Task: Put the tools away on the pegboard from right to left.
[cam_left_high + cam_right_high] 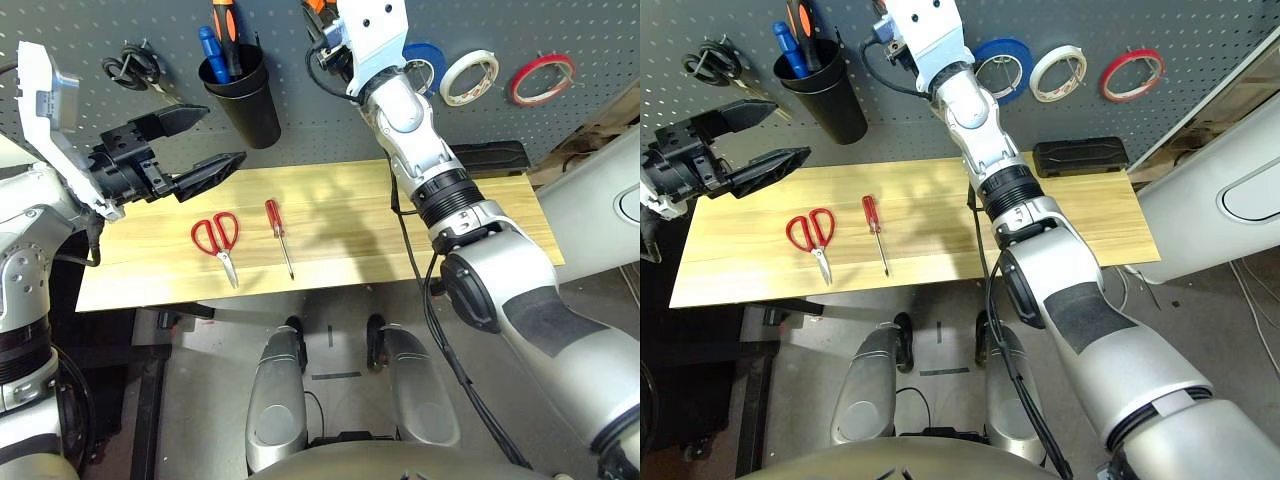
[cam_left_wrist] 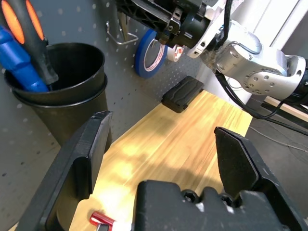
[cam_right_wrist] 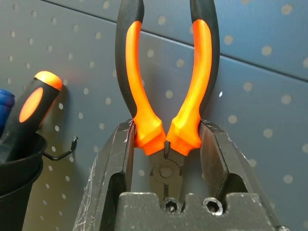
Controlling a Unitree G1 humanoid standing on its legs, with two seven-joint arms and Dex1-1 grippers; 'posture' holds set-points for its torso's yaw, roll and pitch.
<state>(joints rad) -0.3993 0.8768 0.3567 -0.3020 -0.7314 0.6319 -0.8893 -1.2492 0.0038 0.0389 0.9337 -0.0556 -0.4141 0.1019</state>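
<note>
At the top centre of the left eye view, the right gripper (image 3: 167, 127) is closed on the orange-handled pliers (image 3: 185, 127), which are held in front of the pegboard (image 1: 320, 130). In the right wrist view, the orange shoulders of the pliers are clamped between the two fingers; the handles are directed away from the gripper and the metal nose is directed back toward its base.

At the upper left of the left eye view, the left gripper (image 1: 226, 131) is held open and empty, near the black cup (image 1: 250, 105). A blue tool (image 1: 212, 50) and an orange-and-black handle (image 1: 226, 30) are held upright in the cup. Farther left, the black-handled scissors (image 1: 135, 68) are hung on the pegboard.

At the upper right, the red tape ring (image 1: 566, 68) is hung on the pegboard. The white tape roll (image 1: 450, 80) is located to its left, and the blue tape roll (image 1: 1002, 47) is located left of the white one.

Left of centre, the red-handled scissors (image 1: 222, 250) are laid on the wooden table (image 1: 340, 250), with the red-handled screwdriver (image 1: 273, 215) placed to their right, apart from them. Near the table's right end, a black case (image 1: 1080, 156) is set against the pegboard.
</note>
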